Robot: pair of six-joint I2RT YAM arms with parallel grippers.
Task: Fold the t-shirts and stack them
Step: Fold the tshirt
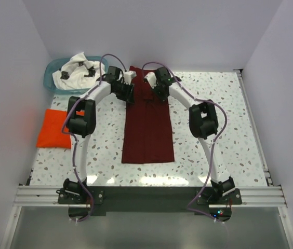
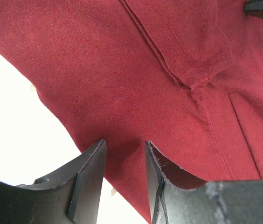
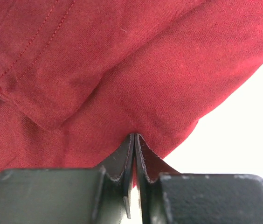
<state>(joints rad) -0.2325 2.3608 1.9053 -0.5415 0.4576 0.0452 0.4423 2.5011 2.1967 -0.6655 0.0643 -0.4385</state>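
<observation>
The dark maroon t-shirt (image 1: 148, 129) lies as a long narrow strip down the middle of the table. My left gripper (image 1: 127, 92) is at the strip's far left edge. In the left wrist view (image 2: 124, 144) its jaws stand apart, with the maroon cloth (image 2: 169, 93) in the gap. My right gripper (image 1: 158, 93) is at the far right edge. In the right wrist view (image 3: 135, 136) it is shut, its tips over the maroon cloth (image 3: 99, 70). The orange-red t-shirt (image 1: 55, 128) lies folded at the left. The white t-shirt (image 1: 79, 70) is bunched in the basket.
The teal basket (image 1: 48, 79) stands at the far left corner of the speckled table (image 1: 229, 119). White walls close in the left, back and right sides. A metal rail (image 1: 151, 194) runs along the near edge.
</observation>
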